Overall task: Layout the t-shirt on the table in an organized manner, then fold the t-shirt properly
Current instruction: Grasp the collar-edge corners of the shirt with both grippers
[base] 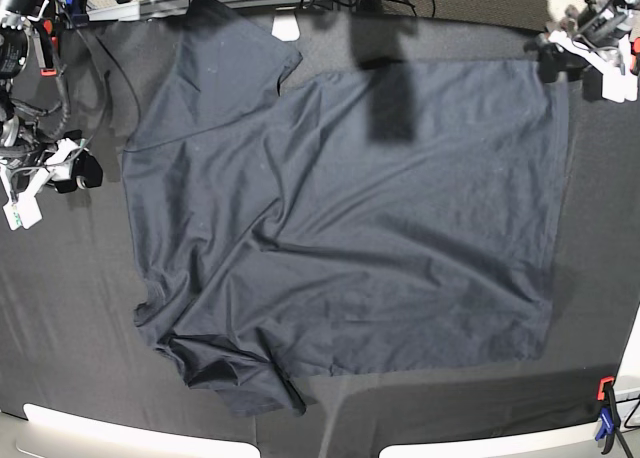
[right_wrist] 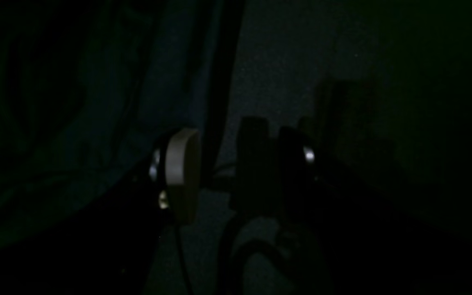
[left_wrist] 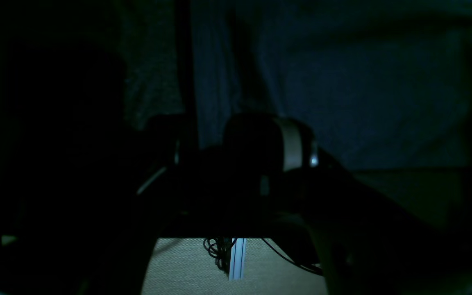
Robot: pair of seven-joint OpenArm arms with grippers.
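Right gripper (base: 72, 170): at nine o'clock in the base view, just off the shirt's sleeve edge, jaws released and holding nothing; its wrist view is very dark, so fine contact is hard to judge.
T-shirt (base: 350, 228): spread flat across the middle of the table (base: 60, 318), collar end toward nine o'clock, hem toward three o'clock; one sleeve reaches eleven o'clock, the other lies bunched at seven o'clock.
Shadow (base: 390, 88): a dark patch on the shirt at twelve o'clock.
Left gripper (base: 568, 53): at two o'clock, beside the hem corner, jaws apart and empty.
Clamp (base: 606, 410): red and blue, on the table edge at five o'clock.
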